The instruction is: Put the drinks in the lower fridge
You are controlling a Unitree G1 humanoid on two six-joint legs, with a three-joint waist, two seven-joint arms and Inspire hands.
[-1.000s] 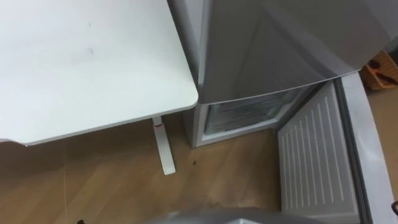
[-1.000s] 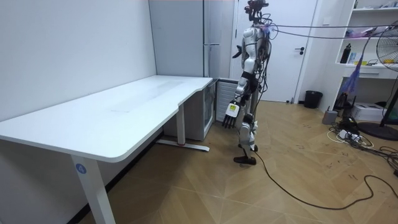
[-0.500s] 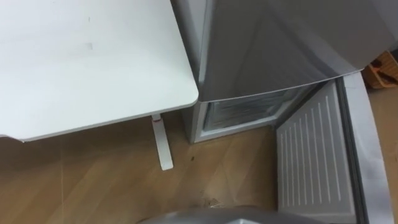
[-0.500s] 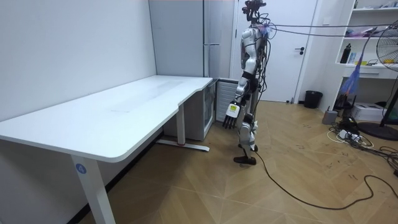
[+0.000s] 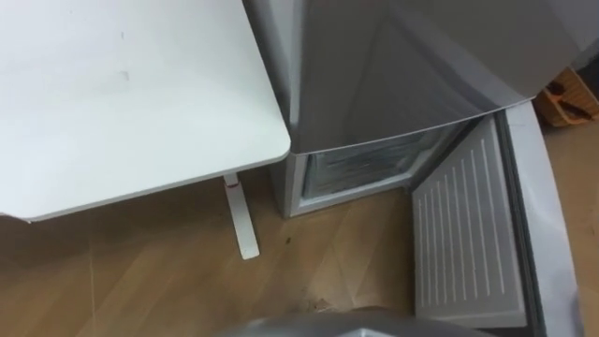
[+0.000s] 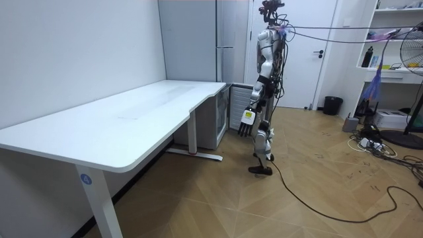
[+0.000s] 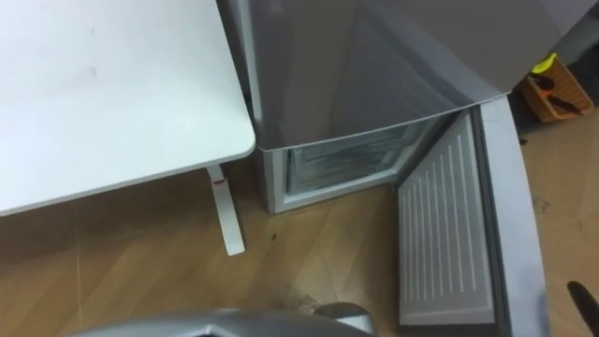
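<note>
The right hand has moved down and the camera has shifted: both eye views have slid a little to the left since a second ago, while the robot stands in the same place in the room view, in front of the fridge (image 5: 393,75) at the end of the white surface (image 5: 140,94).

The left hand (image 6: 246,123) hangs at the robot's side with its fingers straight and loose, holding nothing. A dark sliver at the lower right corner of the right eye view may be the right hand (image 7: 579,304); its state I cannot tell.

Where the drinks are I cannot tell. A dark, bottle-like thing (image 6: 367,57) stands on the shelf (image 6: 390,67) at the room view's right, but whether it is one of them is unclear.

Full bottles or cans would probably be stiff, fairly heavy for their bulk and smooth enough to slip. The safest hold is likely a full wrap round the middle of the body, keeping it upright.

The lower compartment (image 5: 360,170) is open, its ribbed door (image 5: 463,234) swung out to the robot's right over the wooden floor (image 5: 140,276). It sits right down at floor level, so loading it will likely call for a deep bend. The surface's leg (image 5: 241,220) stands just beside the fridge, which narrows the approach on the left.
</note>
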